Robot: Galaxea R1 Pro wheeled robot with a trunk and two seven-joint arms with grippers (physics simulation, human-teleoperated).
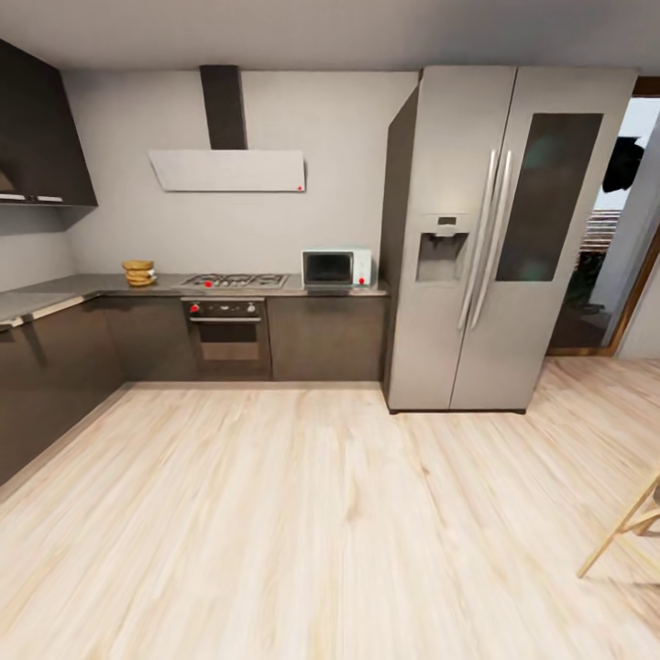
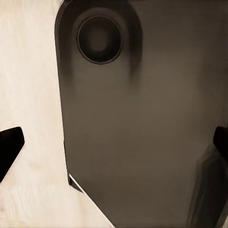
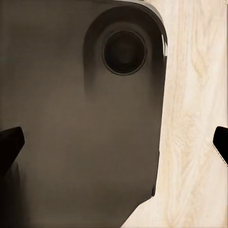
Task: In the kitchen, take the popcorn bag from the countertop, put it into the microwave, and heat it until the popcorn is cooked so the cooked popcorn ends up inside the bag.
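Far across the room, the golden-brown popcorn bag [image 1: 138, 272] stands on the grey countertop [image 1: 73, 286], left of the gas hob. The mint-blue microwave [image 1: 337, 269] sits on the same worktop beside the fridge, its dark door shut. No popcorn pieces are to be seen at this distance. My left gripper [image 2: 116, 145] hangs open over the robot's dark base and the wood floor, holding nothing. My right gripper [image 3: 116, 142] is open too, its dark fingertips [image 3: 11, 142] wide apart above the base.
A steel fridge [image 1: 495, 238] stands right of the microwave, with a doorway beyond it. The built-in oven [image 1: 227, 335] sits under the hob [image 1: 234, 280]. A broad light wood floor [image 1: 302, 513] lies between me and the cabinets. A wooden chair leg [image 1: 628, 527] shows at the right edge.
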